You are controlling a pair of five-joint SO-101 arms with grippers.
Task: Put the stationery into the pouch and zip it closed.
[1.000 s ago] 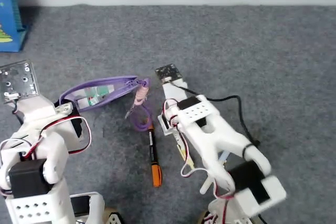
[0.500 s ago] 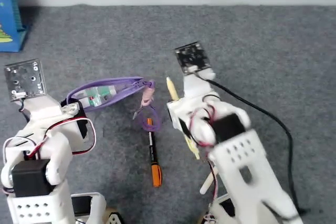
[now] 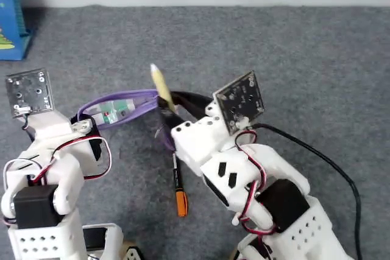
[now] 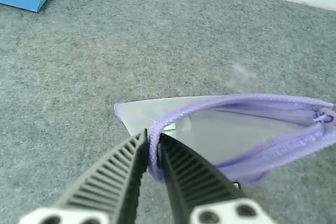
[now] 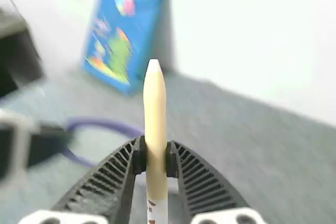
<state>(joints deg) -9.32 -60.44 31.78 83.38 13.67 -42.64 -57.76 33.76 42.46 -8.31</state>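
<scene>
Your cream, pointed pencil is pinched between the jaws of the right gripper. Its long axis runs along them and its tip projects beyond, over one end of the clear, purple-edged zip pouch. Your left gripper pinches the pouch's rim. The high view adds an orange-and-black pen on the grey carpet.

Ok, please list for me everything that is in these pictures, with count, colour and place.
table: one, grey, under everything
pouch: one, purple and clear, open, held up off the table by the left pincer
pencil: one, cream, held over the pouch's zip end
pen: one, black and orange, flat on the table, near the arms' bases
box: one, blue, far corner by the wall
left pincer: one, black, shut on the pouch's rim
right pincer: one, black, shut on the pencil
</scene>
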